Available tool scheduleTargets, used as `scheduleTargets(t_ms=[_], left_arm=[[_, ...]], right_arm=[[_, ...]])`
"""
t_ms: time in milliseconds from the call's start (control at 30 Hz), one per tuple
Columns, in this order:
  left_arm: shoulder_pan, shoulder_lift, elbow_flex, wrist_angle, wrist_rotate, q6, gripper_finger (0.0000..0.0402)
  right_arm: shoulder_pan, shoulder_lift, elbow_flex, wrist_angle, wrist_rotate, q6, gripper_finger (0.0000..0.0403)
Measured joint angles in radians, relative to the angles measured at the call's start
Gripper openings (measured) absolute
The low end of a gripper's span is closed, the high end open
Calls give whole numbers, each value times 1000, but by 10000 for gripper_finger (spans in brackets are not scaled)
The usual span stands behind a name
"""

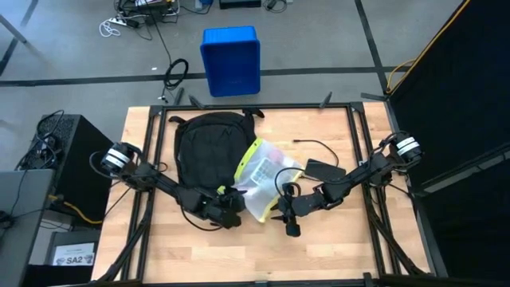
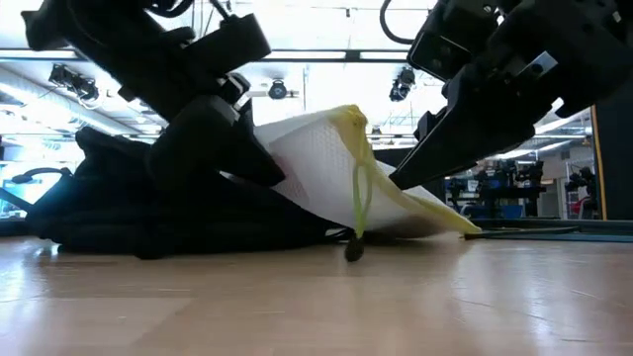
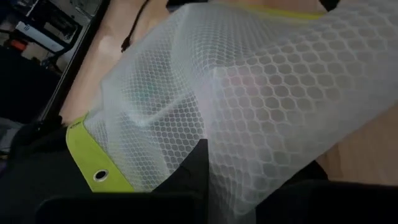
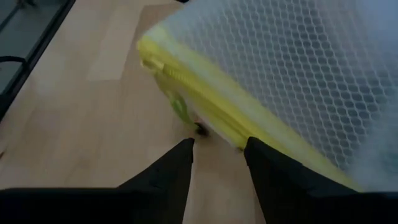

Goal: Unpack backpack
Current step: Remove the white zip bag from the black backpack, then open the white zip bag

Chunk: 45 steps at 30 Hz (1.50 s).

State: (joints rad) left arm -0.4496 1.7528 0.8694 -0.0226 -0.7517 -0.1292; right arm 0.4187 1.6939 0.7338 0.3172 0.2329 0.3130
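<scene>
The backpack (image 1: pixel 205 151) lies flat on the counter (image 1: pixel 335 247), left of centre and close to the far edge, its straps reaching toward that edge. A white mesh pouch (image 1: pixel 263 179) with a yellow-green zipper border rests against the backpack's right side and slopes down onto the wood at mid-counter; the low view shows it propped on the black fabric with a yellow cord (image 2: pixel 358 203) hanging to the surface.

The left pincer (image 1: pixel 229 209) sits at the backpack's near end, pressed against the pouch's lower left side; its wrist view is filled with mesh, with one dark finger (image 3: pixel 193 168) lying on the pouch, and it grips the pouch. The right pincer (image 1: pixel 288 209) hovers just beside the pouch's near right corner, its fingers (image 4: pixel 171 168) parted narrowly, the zipper edge just ahead of the tips.

A flat black item (image 1: pixel 325 169) and a thin cable (image 1: pixel 315 145) lie right of the pouch. The near strip of the counter and the far right corner are bare wood. A blue bin (image 1: pixel 231 60) stands on the floor beyond the far edge.
</scene>
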Motion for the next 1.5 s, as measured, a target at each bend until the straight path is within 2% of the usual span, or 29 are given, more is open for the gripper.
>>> scheduleTargets(t_ms=[300,533,667,833,1067,1300,1500], left_arm=[[-3,-63,-72,56,33,-37,38],[-4,-75,-78,92,39,-48,138],[-4,-115,-78,57,38,-42,195],[-20,-181,-78,35,20,-24,236],[-25,-255,-77,46,-5,70,244],[-25,-278,-75,175,-19,191,245],[-25,-279,-74,83,-26,154,241]], right_arm=[[-3,-44,0,-26,-18,7,139],[-8,-52,0,-26,-13,9,135],[-15,-52,0,-29,-4,19,139],[-31,-52,0,-29,-1,19,137],[-50,-52,0,-27,3,23,137],[-56,-52,0,-26,14,24,137],[-64,-52,0,-24,22,24,139]])
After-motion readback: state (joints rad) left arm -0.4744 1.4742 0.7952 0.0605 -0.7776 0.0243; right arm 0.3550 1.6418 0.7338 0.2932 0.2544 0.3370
